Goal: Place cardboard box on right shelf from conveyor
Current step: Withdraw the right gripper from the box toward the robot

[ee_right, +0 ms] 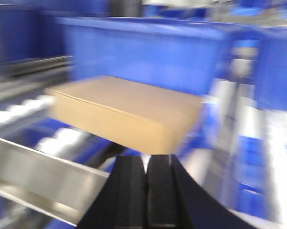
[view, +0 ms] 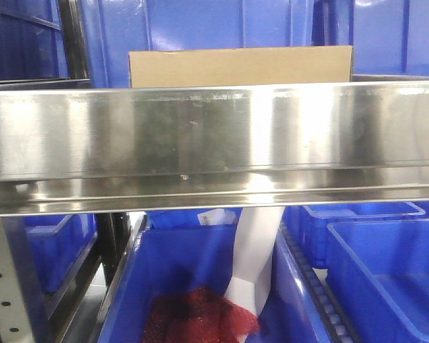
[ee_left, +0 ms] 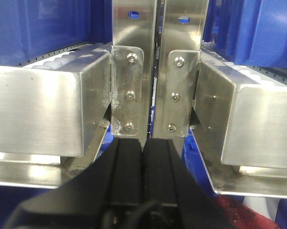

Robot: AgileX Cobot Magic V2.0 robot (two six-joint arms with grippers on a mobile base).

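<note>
The cardboard box already lies on the right shelf, just ahead of the clenched, empty right end effector; only withdrawal seems left.

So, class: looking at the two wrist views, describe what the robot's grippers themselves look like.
Both the left gripper and right gripper are matte black, each with two flat, straight-edged fingers widening into an angular black body. A thin black cable shows at the left one's base. No markings are visible.
</note>
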